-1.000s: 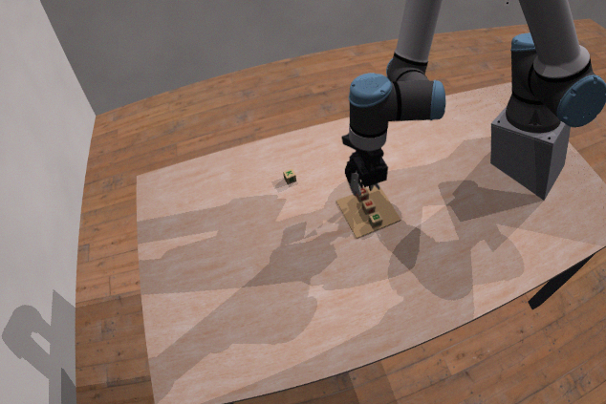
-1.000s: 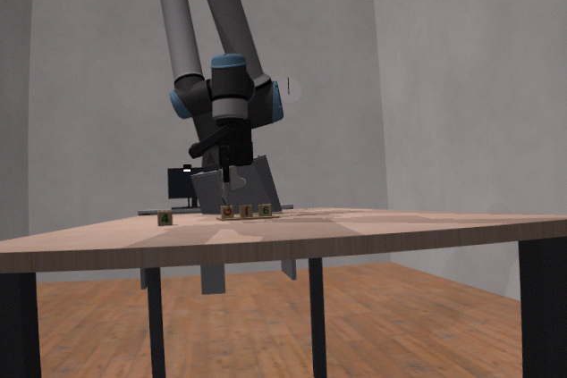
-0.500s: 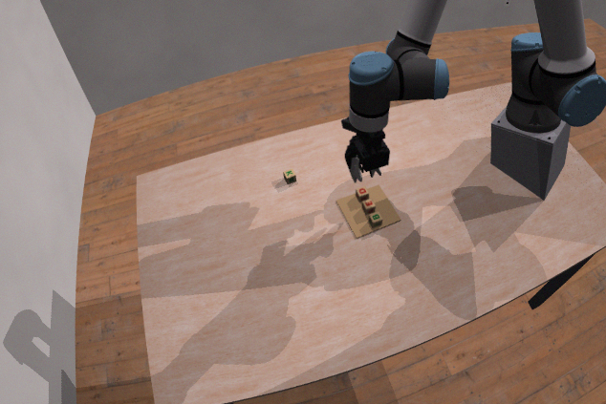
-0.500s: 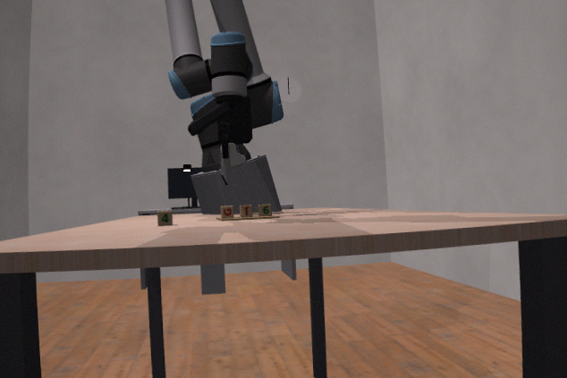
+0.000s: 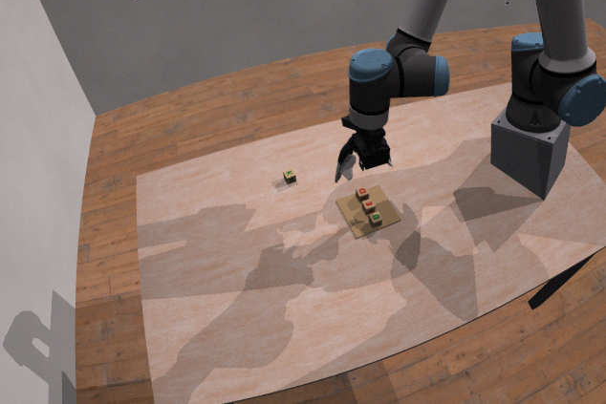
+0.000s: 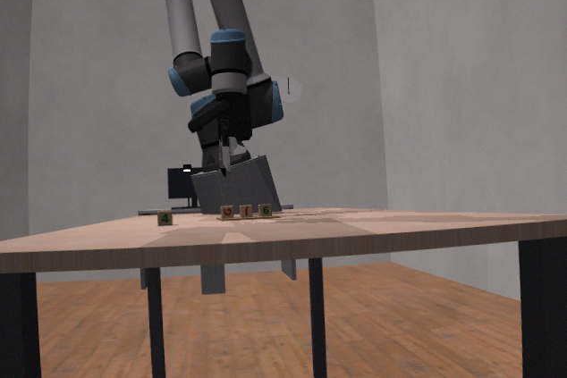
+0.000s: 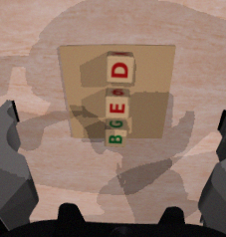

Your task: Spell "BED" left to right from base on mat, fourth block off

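Observation:
Three wooden letter blocks stand in a straight row on the tan mat (image 5: pixel 366 216): the D block (image 5: pixel 361 192), the E block (image 5: pixel 368 204) and the B block (image 5: pixel 375 218). In the wrist view the D block (image 7: pixel 120 69), the E block (image 7: pixel 117 107) and the B block (image 7: pixel 114 134) lie on the mat, close together. The fourth block, with a green K (image 5: pixel 289 176), sits on the table off the mat, to the left. My gripper (image 5: pixel 361 164) hangs open and empty well above the mat's D end; it also shows in the exterior view (image 6: pixel 227 154).
The robot's grey base (image 5: pixel 530 152) stands on the table at the back right. In the exterior view the three blocks (image 6: pixel 246 210) stand in front of the base, and the fourth block (image 6: pixel 165 217) is to their left.

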`<action>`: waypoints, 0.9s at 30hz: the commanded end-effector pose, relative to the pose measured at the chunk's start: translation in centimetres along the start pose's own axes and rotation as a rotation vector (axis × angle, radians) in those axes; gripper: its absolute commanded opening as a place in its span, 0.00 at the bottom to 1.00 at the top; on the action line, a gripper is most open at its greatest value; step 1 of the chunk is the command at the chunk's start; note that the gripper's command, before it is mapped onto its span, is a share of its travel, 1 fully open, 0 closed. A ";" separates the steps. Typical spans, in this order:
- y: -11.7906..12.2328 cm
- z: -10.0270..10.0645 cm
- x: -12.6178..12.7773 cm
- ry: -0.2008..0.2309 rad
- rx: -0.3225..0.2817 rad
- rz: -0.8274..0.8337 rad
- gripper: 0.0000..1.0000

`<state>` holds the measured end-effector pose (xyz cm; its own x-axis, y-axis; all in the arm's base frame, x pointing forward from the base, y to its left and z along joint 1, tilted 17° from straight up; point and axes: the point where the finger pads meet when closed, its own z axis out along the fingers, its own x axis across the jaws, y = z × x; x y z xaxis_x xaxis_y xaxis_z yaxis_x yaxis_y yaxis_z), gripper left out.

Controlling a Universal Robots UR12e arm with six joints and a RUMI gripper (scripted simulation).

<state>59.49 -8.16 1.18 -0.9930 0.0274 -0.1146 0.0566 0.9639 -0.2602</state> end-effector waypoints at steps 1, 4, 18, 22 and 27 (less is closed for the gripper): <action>0.0 -0.1 -0.1 -0.001 0.000 0.000 1.00; 0.0 -0.1 -0.1 -0.001 0.000 0.000 1.00; 0.0 -1.4 -0.1 -0.001 0.000 0.000 1.00; 0.0 -3.2 0.0 -0.001 0.000 0.000 1.00; 0.0 -5.9 0.0 -0.001 0.000 0.000 1.00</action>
<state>59.15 -7.24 4.46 -0.9929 0.0270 -0.1155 0.0565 0.9638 -0.2604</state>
